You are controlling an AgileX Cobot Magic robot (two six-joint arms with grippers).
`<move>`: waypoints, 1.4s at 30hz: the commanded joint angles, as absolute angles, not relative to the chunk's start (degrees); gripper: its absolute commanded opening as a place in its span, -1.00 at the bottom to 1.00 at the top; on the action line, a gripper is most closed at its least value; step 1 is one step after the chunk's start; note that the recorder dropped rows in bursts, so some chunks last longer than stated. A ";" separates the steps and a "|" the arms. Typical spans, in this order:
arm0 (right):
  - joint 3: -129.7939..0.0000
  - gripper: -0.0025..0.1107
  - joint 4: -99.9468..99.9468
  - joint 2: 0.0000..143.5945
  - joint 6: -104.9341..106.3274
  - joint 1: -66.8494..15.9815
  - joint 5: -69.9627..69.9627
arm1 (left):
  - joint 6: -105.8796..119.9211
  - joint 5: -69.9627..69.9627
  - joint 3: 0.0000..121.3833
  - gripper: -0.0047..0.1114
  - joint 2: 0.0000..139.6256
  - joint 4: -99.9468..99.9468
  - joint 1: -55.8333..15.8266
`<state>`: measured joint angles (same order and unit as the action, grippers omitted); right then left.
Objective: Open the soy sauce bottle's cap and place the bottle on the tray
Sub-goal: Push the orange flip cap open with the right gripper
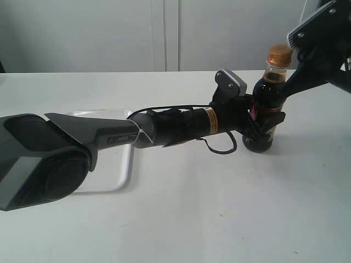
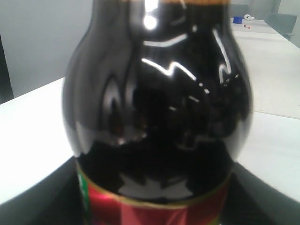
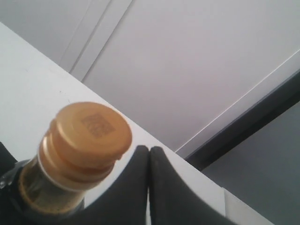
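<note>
The soy sauce bottle point(image 1: 267, 90) stands upright on the white table, right of centre, dark liquid inside and a red label point(image 2: 154, 211) low on its body. My left gripper point(image 1: 263, 118) is shut on the bottle's body, and the dark glass point(image 2: 159, 103) fills the left wrist view. The orange-brown cap point(image 1: 279, 55) sits closed on the neck. My right gripper point(image 3: 149, 151) is shut with nothing in it, its tips right beside the cap point(image 3: 89, 131). The white tray point(image 1: 120, 170) lies at the left, mostly hidden behind my left arm.
My left arm point(image 1: 109, 137) stretches across the table from the lower left. The right arm point(image 1: 321, 38) comes down from the upper right corner. A pale wall stands behind the table's far edge.
</note>
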<state>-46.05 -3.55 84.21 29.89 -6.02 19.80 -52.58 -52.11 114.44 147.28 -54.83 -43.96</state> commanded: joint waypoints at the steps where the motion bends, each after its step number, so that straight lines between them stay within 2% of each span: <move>1: -46.21 -0.96 -3.42 84.20 29.43 -6.24 18.55 | -54.06 -49.64 113.93 -0.92 147.57 -57.41 -44.66; 23: -46.21 -0.96 -6.05 84.54 29.53 -10.28 19.87 | -54.17 -49.64 113.93 -0.92 147.57 -57.41 -44.66; 30: -46.21 -0.96 -6.05 82.87 29.20 -10.28 28.91 | -54.17 -49.64 113.93 -0.92 147.57 -57.52 -44.66; 33: -46.21 -0.96 -10.77 82.78 21.87 -10.28 31.49 | -54.17 -49.64 113.93 -0.92 147.57 -57.92 -44.66; 37: -46.25 -0.96 -28.26 83.40 7.95 -10.28 33.71 | -54.06 -49.64 113.93 -0.92 147.57 -57.93 -44.66; 42: -48.00 -0.96 -23.32 83.10 4.16 -10.17 32.06 | -54.18 -49.64 113.93 -0.92 147.57 -57.93 -44.66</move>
<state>-46.72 -25.65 83.37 6.65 -10.30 32.57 -52.69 -51.55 114.44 147.18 -55.27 -43.95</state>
